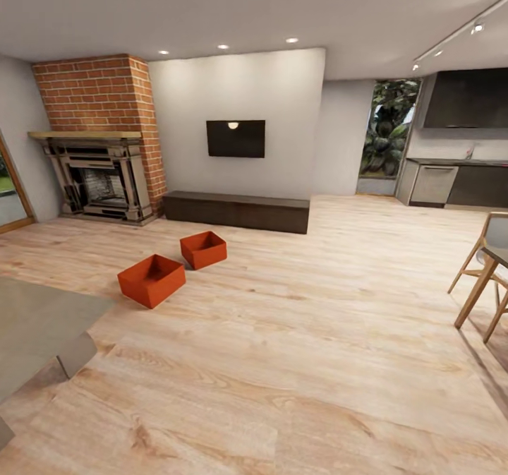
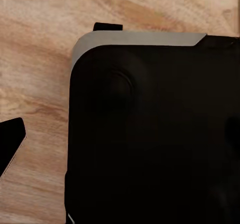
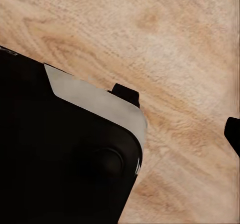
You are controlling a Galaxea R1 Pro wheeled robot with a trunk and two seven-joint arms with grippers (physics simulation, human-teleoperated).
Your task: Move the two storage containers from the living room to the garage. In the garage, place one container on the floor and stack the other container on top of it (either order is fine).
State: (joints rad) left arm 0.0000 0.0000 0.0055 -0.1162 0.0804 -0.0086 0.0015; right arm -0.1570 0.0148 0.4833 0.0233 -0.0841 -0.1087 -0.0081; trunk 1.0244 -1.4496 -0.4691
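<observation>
Two orange-red storage containers rest on the light wood-plank floor of the living room in the head view. The nearer container (image 1: 152, 279) sits left of centre. The farther container (image 1: 203, 249) lies just behind it to the right, and the two stand slightly apart, open sides up. My left gripper (image 2: 120, 146) hangs over my black base (image 2: 150, 134), with one dark fingertip (image 2: 11, 141) at the frame's edge. My right gripper (image 3: 120, 136) hangs likewise, with one fingertip (image 3: 234, 134) at the edge. Both look open and hold nothing.
A red-brick fireplace (image 1: 99, 171) and a long dark low cabinet (image 1: 236, 210) line the far wall under a TV (image 1: 236, 138). A grey furniture piece (image 1: 35, 327) juts in at near left. Wooden chair legs (image 1: 483, 284) stand at right. A kitchen counter (image 1: 451, 182) is far right.
</observation>
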